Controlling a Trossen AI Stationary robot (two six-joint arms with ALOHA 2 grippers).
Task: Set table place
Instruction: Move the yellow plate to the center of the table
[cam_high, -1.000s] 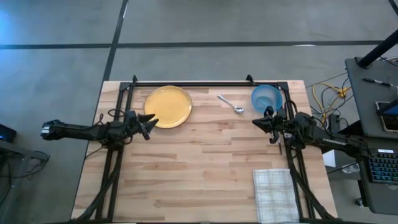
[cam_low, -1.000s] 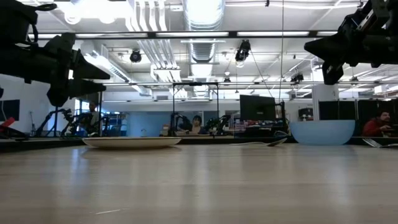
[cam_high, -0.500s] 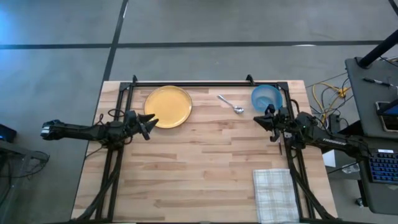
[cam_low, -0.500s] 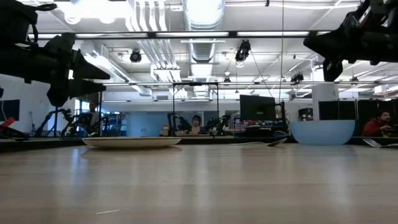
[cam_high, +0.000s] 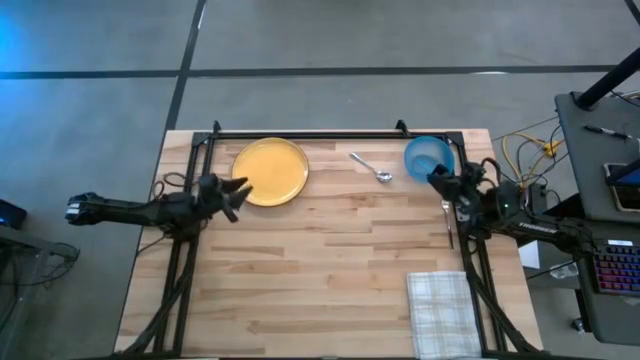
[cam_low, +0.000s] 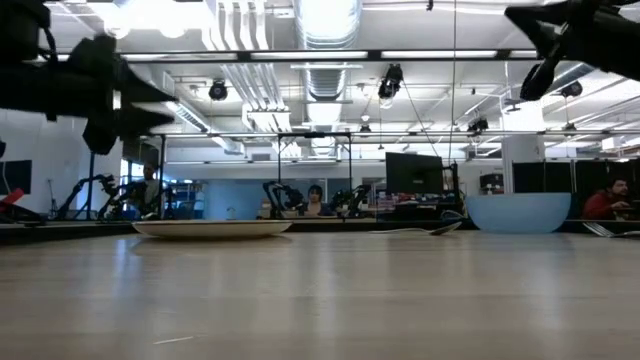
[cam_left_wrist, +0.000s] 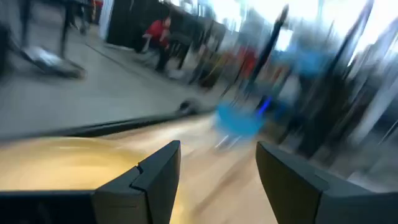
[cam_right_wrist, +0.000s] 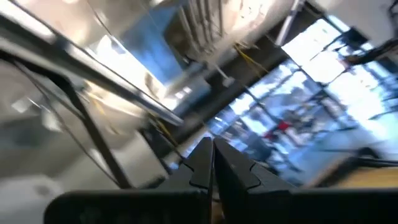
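While both arms hang above the tabletop (cam_high: 330, 260), nothing is gripped. Left gripper (cam_high: 238, 190): jaws half open, at the yellow plate's (cam_high: 271, 170) 8 o'clock edge, plate filling the near field in its wrist view. Plate sits toward 11 o'clock on the tabletop. Spoon (cam_high: 371, 167) lies at 12, between plate and blue bowl (cam_high: 428, 156). Bowl at 1 o'clock. Right gripper (cam_high: 437, 178): jaws pressed together on nothing, at the bowl's 5 o'clock rim. Fork (cam_high: 449, 224) just beyond, partly under that arm. Checked napkin (cam_high: 443, 314) at 5 o'clock corner.
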